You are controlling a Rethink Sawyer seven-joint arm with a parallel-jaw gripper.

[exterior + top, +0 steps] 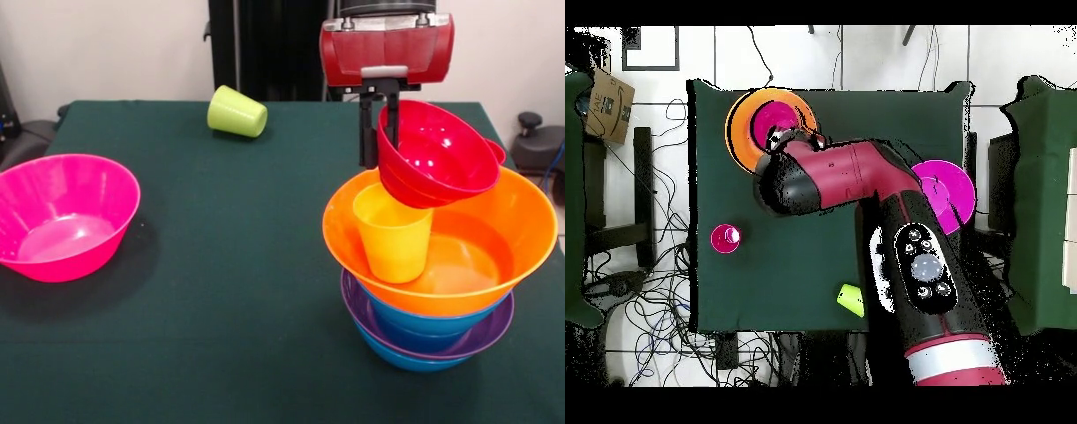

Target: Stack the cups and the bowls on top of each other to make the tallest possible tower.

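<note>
You have a dark green table (221,291) as reference. In the overhead view, a cardboard box (606,99) lies off its upper left corner. Loose black cables (653,292) trail over the white tiled floor (865,55) along its left side and lower edge. Green-covered furniture (1047,200) stands beside its right side. In the front view, a black panel (265,44) rises behind its far edge.
</note>
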